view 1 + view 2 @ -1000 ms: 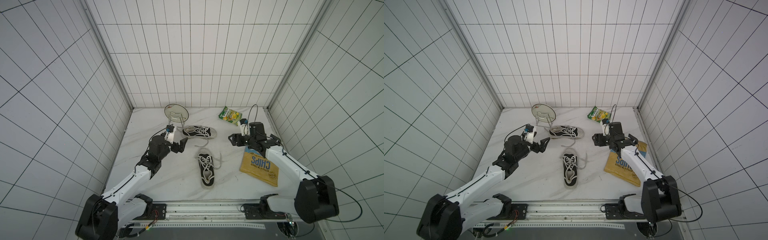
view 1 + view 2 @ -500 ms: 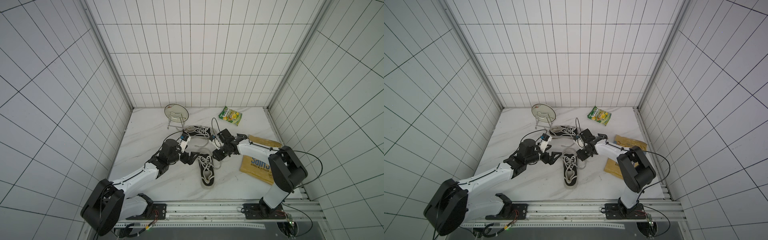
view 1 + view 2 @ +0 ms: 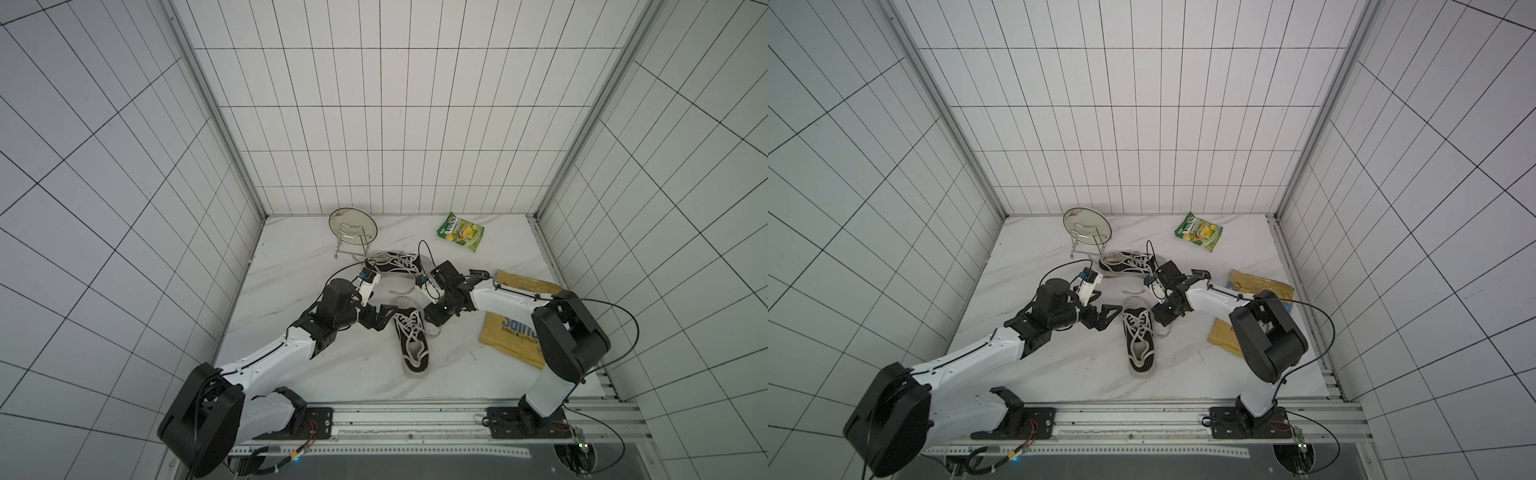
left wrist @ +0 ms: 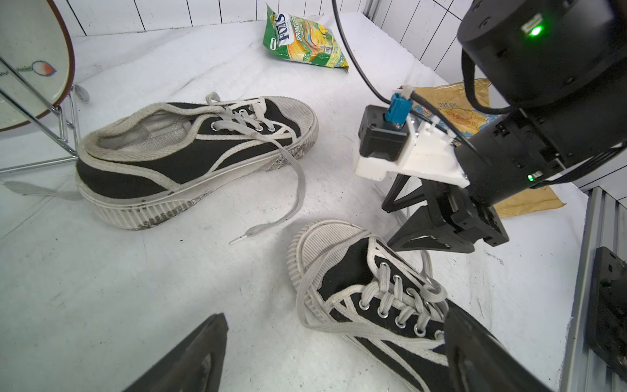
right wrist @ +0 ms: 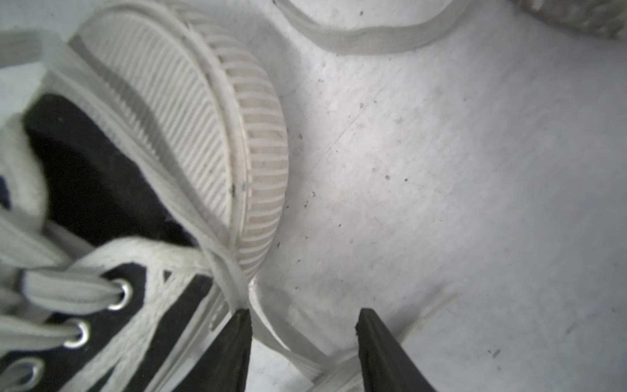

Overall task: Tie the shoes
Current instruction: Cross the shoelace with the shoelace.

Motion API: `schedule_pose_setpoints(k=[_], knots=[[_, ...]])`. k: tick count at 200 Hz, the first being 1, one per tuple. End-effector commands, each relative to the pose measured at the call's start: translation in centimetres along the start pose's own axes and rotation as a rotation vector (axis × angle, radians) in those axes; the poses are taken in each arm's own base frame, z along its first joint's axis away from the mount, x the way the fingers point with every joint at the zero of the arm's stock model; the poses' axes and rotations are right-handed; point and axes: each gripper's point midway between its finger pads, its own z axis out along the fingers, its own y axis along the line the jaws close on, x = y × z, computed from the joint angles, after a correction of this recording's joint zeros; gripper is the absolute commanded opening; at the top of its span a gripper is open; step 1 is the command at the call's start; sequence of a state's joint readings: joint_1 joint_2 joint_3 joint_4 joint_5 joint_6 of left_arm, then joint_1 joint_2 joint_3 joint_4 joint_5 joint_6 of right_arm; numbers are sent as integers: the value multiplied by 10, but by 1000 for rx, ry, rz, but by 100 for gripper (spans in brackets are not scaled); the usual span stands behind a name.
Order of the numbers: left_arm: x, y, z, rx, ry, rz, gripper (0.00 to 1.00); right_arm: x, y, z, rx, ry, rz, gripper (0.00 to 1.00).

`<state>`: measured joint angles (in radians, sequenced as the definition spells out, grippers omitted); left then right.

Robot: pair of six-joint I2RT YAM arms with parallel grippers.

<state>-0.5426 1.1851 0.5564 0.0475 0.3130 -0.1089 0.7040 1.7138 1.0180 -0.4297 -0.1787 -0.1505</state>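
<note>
Reading the green snack bag [image 4: 305,37] at the far side, I make out "FOX'S"; the tan bag [image 3: 515,332] says "CHIPS", upside down in a top view; print on the plate [image 3: 353,226] is too small to read. One shoe [image 3: 411,338] lies between the two grippers, toe pointing away, laces loose; its partner [image 3: 395,262] sits sideways behind it. The left gripper [image 4: 336,310] is spread fully, tips just beside the nearer shoe's laced side, holding nothing; the right gripper [image 5: 302,325] stands partly spread by that shoe's toe cap; a loose lace [image 5: 274,334] lies unpinched on the table [image 5: 441,169] between its fingers.
</note>
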Motion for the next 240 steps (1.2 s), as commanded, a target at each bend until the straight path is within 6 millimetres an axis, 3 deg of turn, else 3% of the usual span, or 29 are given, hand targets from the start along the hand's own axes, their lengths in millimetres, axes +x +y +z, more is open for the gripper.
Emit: schedule_pose_setpoints(k=[1,38,73,109,121,141,152,205,240], knots=[[-5,-2,-2,0,-14,9,98,7,6,-11,8,16,-20,57],[-5,-3,-3,2,-16,11,98,6,11,-15,-6,16,-45,54],[-5,-3,-4,3,-15,9,98,14,8,0,17,78,-50,48],[-6,-4,-5,2,-18,10,98,7,1,10,51,88,-34,41],[-6,-3,-5,0,-18,10,98,5,-3,15,66,97,-25,34],[-8,-3,-6,-2,-21,8,98,1,-10,14,104,89,-11,9],[-12,-2,-8,-15,-27,-1,98,-9,-13,3,124,52,-10,0],[-31,-8,-2,45,-25,11,98,-67,-8,-91,152,-163,-61,0],[-38,-15,17,165,35,-15,98,-87,1,-133,138,-255,-110,0]])
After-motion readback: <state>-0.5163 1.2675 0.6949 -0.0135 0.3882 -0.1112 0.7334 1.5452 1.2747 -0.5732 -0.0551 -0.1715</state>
